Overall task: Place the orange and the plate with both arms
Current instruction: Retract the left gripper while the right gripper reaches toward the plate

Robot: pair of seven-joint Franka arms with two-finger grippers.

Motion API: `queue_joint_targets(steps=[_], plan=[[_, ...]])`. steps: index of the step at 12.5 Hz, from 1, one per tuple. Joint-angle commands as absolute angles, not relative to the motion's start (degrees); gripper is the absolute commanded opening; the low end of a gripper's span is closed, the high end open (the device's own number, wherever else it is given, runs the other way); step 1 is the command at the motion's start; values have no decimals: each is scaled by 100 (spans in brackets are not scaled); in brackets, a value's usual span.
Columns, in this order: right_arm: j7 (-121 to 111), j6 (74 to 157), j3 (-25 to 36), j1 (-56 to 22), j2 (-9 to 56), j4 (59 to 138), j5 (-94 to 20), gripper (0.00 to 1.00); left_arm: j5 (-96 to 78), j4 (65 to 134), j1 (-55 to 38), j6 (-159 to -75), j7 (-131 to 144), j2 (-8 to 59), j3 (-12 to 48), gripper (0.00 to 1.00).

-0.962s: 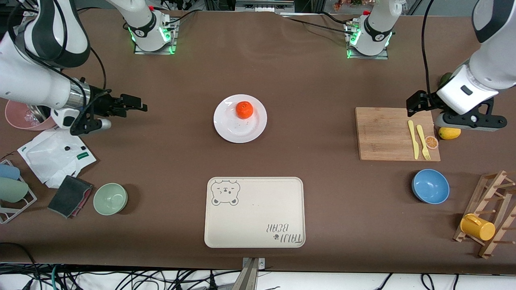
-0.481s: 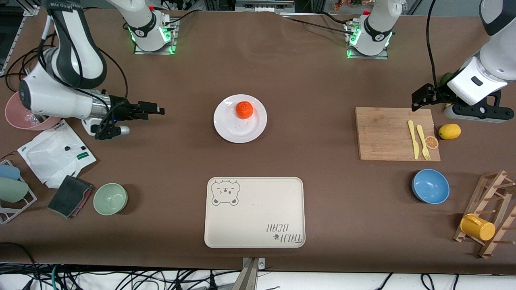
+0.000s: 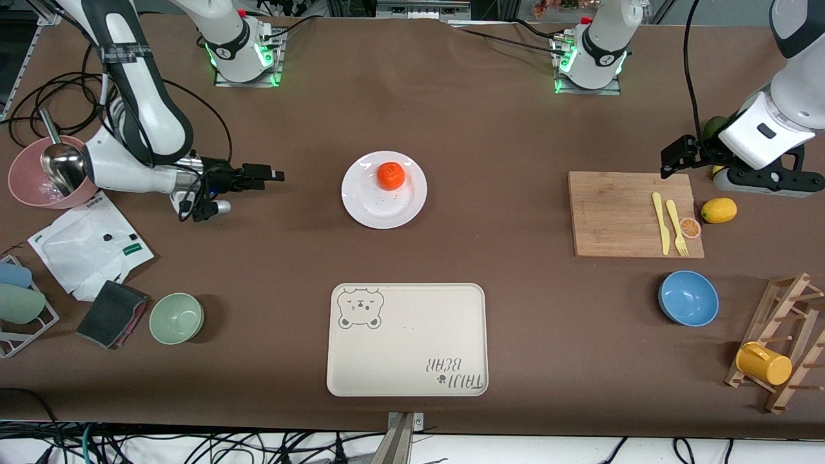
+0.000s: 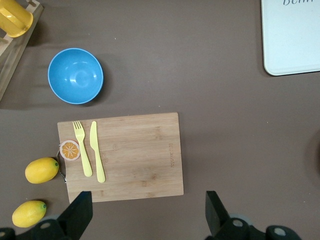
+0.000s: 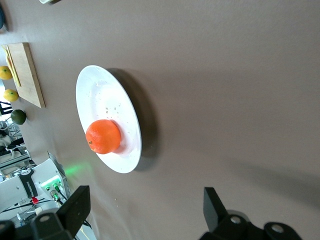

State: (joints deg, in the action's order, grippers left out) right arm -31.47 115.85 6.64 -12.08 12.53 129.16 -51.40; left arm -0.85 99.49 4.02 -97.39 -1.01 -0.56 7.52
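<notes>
The orange [image 3: 390, 175] sits on the white plate [image 3: 380, 211] in the middle of the table, on the part of the plate farther from the front camera. The right wrist view shows the same orange [image 5: 103, 136] on the plate [image 5: 98, 95]. My right gripper [image 3: 269, 174] hangs low beside the plate, toward the right arm's end, pointing at it with a gap between. The right gripper [image 5: 145, 202] is open and holds nothing. My left gripper [image 3: 673, 158] is over the table at the cutting board's edge. The left gripper [image 4: 148, 209] is open and empty.
A cream bear-print tray [image 3: 407, 339] lies nearer the front camera than the plate. The wooden cutting board [image 3: 612, 216] carries a yellow knife and fork, with a lemon [image 3: 718, 210] beside it. A blue bowl [image 3: 688, 298], a green bowl [image 3: 176, 318] and a pink bowl [image 3: 22, 187] stand around.
My right arm has swung its gripper along the table toward the plate. My left gripper has barely moved.
</notes>
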Motion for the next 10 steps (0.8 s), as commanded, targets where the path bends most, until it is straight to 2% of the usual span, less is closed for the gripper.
queue_joint_targets(steps=[1,10], plan=[[-3454,11978,309,-1134,1318,13174,-5702,100,-185,9888,483,-9694,-193,-27,826,99],[-3577,12603,-219,-1143,1643,13271,-6337,100,-193,9853,518,-9694,-193,18,826,100]])
